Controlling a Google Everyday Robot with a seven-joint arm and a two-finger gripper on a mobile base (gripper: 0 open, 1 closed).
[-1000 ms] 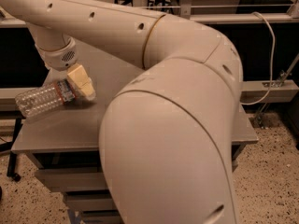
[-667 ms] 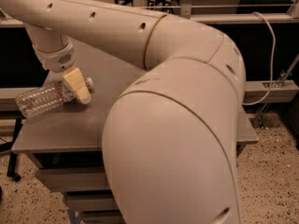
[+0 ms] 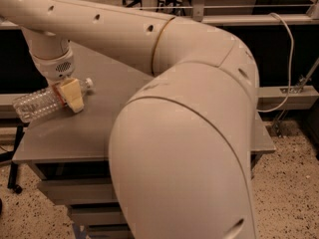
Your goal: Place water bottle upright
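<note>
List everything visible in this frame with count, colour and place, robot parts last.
water bottle: one, clear with a white cap, on its side at the table's left edge, cap pointing right
table: one, grey, centre, partly hidden by the arm
cable: one, white, hanging at right behind the table
floor: speckled, lower right
arm: one, cream, fills the foreground
gripper: one, tan, at the bottle's neck end, over the table's left side
</note>
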